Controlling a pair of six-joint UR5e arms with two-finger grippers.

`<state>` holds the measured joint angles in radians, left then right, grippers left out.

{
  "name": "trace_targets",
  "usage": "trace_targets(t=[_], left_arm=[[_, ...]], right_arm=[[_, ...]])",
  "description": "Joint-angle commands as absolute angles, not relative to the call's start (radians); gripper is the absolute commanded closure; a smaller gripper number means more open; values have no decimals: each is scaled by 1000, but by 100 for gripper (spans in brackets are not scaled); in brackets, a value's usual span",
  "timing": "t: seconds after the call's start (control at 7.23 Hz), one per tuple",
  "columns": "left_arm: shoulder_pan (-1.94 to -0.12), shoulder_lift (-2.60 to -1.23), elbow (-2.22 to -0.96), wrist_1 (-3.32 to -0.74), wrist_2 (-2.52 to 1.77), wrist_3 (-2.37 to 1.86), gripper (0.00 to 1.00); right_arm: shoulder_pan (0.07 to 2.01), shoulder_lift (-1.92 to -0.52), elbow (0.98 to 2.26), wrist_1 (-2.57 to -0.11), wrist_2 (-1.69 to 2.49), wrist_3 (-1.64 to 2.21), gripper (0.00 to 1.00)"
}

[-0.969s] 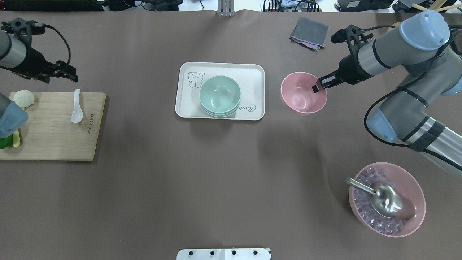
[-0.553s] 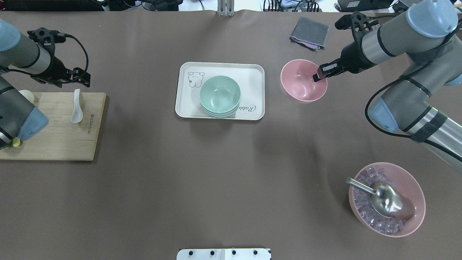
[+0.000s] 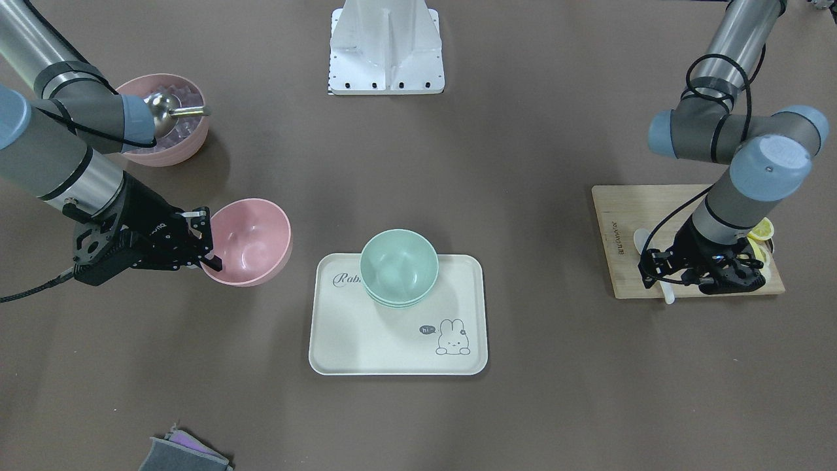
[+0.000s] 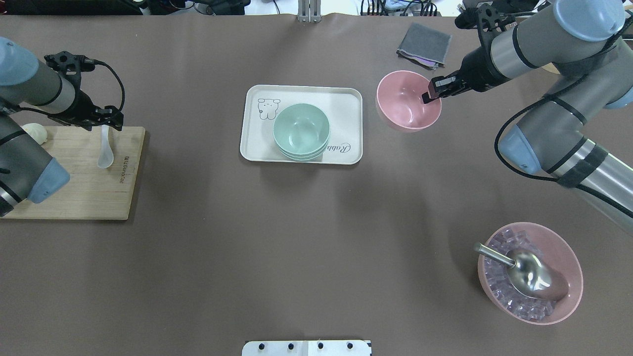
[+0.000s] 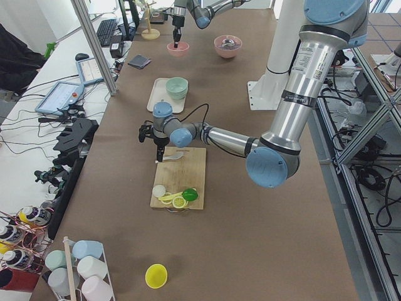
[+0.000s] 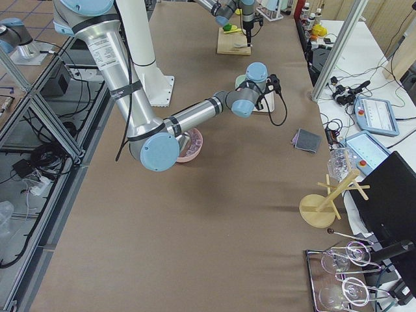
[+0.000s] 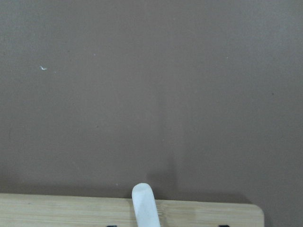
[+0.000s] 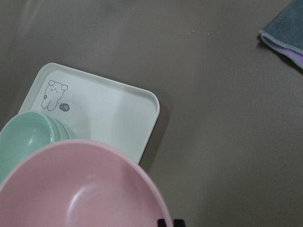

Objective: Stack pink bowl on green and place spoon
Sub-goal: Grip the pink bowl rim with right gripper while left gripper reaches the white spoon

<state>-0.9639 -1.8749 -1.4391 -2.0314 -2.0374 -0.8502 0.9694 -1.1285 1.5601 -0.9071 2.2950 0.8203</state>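
My right gripper (image 4: 429, 94) is shut on the rim of the pink bowl (image 4: 406, 103) and holds it tilted above the table, right of the tray (image 4: 341, 106). The pink bowl fills the bottom of the right wrist view (image 8: 80, 189). A stack of green bowls (image 4: 300, 131) sits on the tray. The white spoon (image 4: 105, 152) lies on the wooden board (image 4: 74, 188). My left gripper (image 4: 102, 120) is open, low over the spoon's handle end. The left wrist view shows the spoon's handle tip (image 7: 144, 205) between the spread fingers.
A large pink bowl of ice cubes with a metal scoop (image 4: 529, 272) stands at the near right. A grey cloth (image 4: 424, 44) lies at the far right. A white bun (image 4: 34, 132) and lemon slices (image 3: 762, 230) lie on the board.
My right gripper has lifted the pink bowl and carried it away from the robot and slightly toward the tray. My left gripper has moved down over the spoon's handle.
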Motion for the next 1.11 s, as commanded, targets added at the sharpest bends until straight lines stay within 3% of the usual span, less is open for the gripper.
trace_targets(t=[0.0, 0.28, 0.69, 0.83, 0.97], left_arm=[[-956, -1865, -1445, -2033, -2034, -851, 27], [-951, -1865, -1445, -2031, -2033, -853, 37], [-951, -1852, -1447, -2031, -2033, -851, 40], [-951, -1853, -1447, -2031, -2033, -851, 47], [-948, -1853, -1447, -2031, -2034, -851, 63]], right_arm=[[969, -1127, 1562, -905, 2295, 822, 100], [969, -1127, 1563, -907, 2293, 822, 100], [969, -1127, 1562, -907, 2293, 822, 100], [969, -1127, 1562, -905, 2293, 822, 100], [971, -1127, 1562, -905, 2293, 822, 100]])
